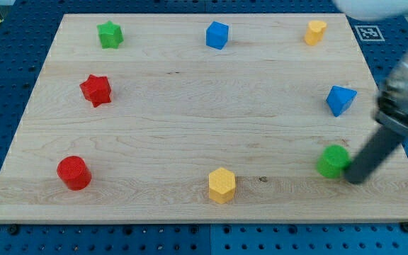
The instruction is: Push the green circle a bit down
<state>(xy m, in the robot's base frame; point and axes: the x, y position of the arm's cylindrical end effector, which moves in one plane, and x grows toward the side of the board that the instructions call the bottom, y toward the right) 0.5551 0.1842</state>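
Observation:
The green circle [332,161] lies near the view's lower right on the wooden board [190,106]. My tip [355,178] is the lower end of a dark rod that comes in from the right edge. It sits just right of and slightly below the green circle, touching or nearly touching its right side.
A blue triangular block [341,99] lies above the green circle. A yellow hexagon [222,185] is at the bottom middle, a red circle [74,173] at the lower left, a red star [95,90] at the left. A green star [109,34], a blue block [217,35] and a yellow block [315,32] line the top.

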